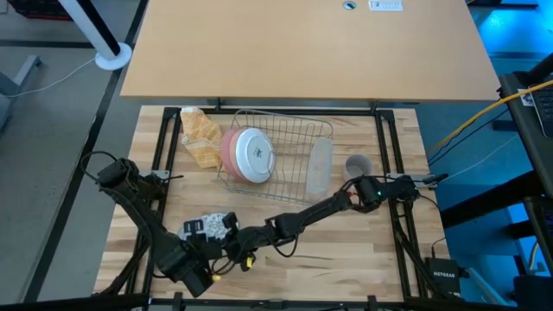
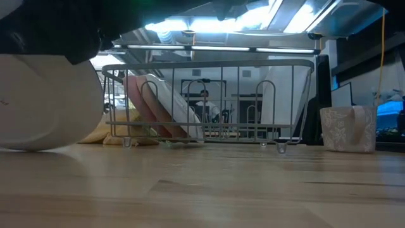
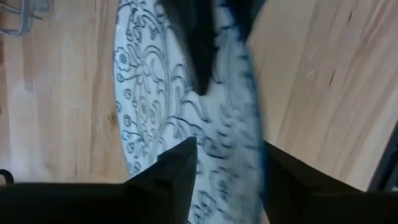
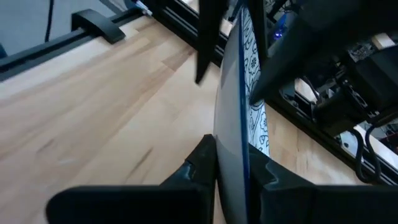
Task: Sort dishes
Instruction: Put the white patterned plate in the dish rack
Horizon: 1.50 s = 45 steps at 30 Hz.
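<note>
A patterned plate [image 3: 186, 112], blue-green scrollwork on white, is held on edge low in the overhead frame, left of centre, above the wooden surface [image 1: 346, 250]. In both wrist pictures dark fingers sit on either side of its rim. The left pincer [image 3: 227, 168] is partly open around the plate's edge, one finger [image 3: 171, 174] against the patterned face. The right pincer [image 4: 233, 165] is closed on the same plate from the other side, its arm reaching in from the middle right of the overhead frame.

In the upper middle of the overhead frame stands a wire rack [image 1: 285, 130]. Pink dishes [image 1: 232, 149] stand upright at its left end, with a white-bottomed dish [image 1: 256, 154] leaning against them. A small grey mug [image 1: 357, 165] stands just right of the rack. A yellow cloth [image 1: 200, 134] lies against the rack's left side.
</note>
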Motion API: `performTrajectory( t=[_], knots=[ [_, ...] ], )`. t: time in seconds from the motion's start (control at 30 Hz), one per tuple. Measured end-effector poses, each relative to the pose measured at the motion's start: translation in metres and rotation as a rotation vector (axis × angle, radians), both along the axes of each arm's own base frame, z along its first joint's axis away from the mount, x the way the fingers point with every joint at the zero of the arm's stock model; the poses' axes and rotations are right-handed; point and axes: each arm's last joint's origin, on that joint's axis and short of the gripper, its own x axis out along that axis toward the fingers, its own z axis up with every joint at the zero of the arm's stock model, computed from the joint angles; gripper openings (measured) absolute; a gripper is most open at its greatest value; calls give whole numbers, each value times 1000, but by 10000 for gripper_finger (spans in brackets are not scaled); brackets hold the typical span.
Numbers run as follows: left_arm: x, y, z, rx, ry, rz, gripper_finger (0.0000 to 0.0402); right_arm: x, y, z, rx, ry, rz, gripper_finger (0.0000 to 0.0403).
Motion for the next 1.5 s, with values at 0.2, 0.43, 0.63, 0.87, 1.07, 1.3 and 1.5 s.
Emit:
performTrajectory(
  t=[0.2,0.43,0.63,0.87,1.07,1.3,1.5],
  knots=[
    [2,1,-2,5,6,-36,162,-2,10,7,-5,-10,14,31],
    [3,0,-2,-10,-7,-40,139,1,19,31,-31,-20,18,31],
    [3,1,-2,2,-7,-37,92,1,18,35,-36,9,6,31],
    [1,2,-1,22,-2,-50,46,1,18,37,-1,7,-18,57],
    [0,4,0,40,14,-45,42,2,18,41,-7,-17,-49,91],
    [-2,6,9,58,53,-44,35,2,16,42,43,-16,-93,96],
    [-3,7,13,63,68,-42,29,2,15,42,24,-23,-145,96]
  ],
)
